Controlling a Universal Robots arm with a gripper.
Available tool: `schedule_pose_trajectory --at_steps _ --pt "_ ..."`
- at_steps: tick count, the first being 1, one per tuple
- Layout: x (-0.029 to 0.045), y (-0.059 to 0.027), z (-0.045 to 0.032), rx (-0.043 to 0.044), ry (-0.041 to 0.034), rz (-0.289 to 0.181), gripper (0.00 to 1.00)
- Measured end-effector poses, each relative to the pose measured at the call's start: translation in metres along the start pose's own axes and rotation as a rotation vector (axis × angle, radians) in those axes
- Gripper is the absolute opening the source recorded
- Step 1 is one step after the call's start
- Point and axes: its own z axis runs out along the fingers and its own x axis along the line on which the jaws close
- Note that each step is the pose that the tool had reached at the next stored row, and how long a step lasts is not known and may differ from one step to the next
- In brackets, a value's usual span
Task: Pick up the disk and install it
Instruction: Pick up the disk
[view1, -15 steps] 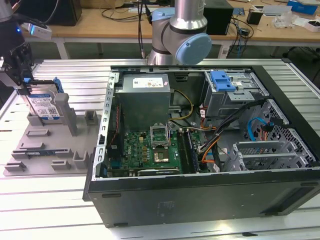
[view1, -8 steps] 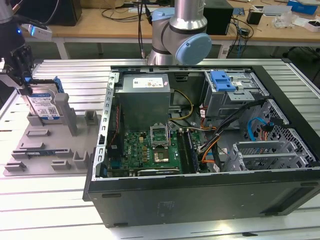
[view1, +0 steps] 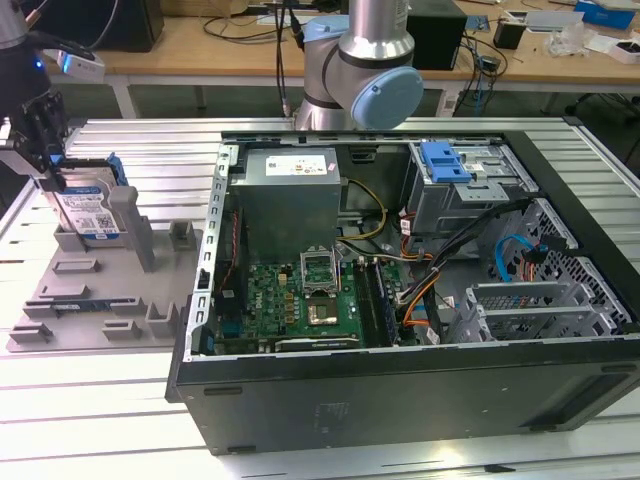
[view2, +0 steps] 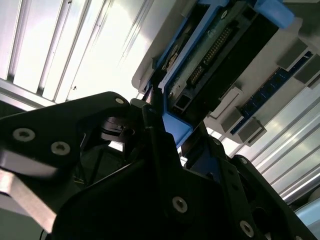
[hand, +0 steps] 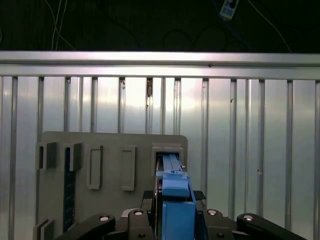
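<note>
The task is at its first step, the pick, and nothing of the install is done. In the exterior view the disk stands on edge in a slot of the grey holder, on the table at that view's left, well apart from the open case. The gripper is down on the disk's upper edge. In both wrist views the jaws sit on either side of the disk's blue bracket and look pressed against it, so the gripper appears to be grasping the disk. The second wrist view shows a black finger touching the blue rim. The disk's lower part sits inside the slot, so by the look of it the disk is gripped but not yet lifted. Inside the case, the drive bay at the far corner has a blue part on top, and whether a free place for the disk lies there cannot be made out. Lifting the disk, carrying it across and seating it are all left to do.
</note>
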Motion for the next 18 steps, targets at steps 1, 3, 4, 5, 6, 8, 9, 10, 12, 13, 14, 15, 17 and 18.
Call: schedule_pose_trajectory --at_steps 1,3,4,5,6,8,9,10,12,13,14,15,17,18 --pt "0.0000 0.0000 0.0000 0.0001 0.0000 0.000 0.41" --pt "0.0000 0.0000 0.0000 0.0001 0.0000 0.000 0.41" --pt "0.0000 0.0000 0.0000 0.0001 0.0000 0.000 0.41" --pt "0.0000 0.0000 0.0000 0.0002 0.0000 0.000 0.41" --pt "0.0000 0.0000 0.0000 0.0002 0.0000 0.000 0.41" --pt "0.0000 0.0003 0.0001 0.0019 0.0000 0.000 0.41" --pt "0.0000 0.0004 0.0000 0.0028 0.0001 -0.001 0.41" --pt "0.0000 0.0005 0.0002 0.0068 0.0002 -0.002 0.41" --pt "0.0000 0.0007 0.0004 0.0118 0.0004 -0.004 0.41" --pt "0.0000 0.0007 0.0005 0.0134 0.0003 -0.005 0.41" --pt "0.0000 0.0009 0.0005 0.0144 0.0004 -0.006 0.41" --pt "-0.0001 0.0010 0.0005 0.0146 0.0004 -0.006 0.41" --pt "-0.0001 0.0018 0.0005 0.0147 0.0005 -0.006 0.41" --pt "-0.0001 0.0018 0.0005 0.0147 0.0004 -0.007 0.41"
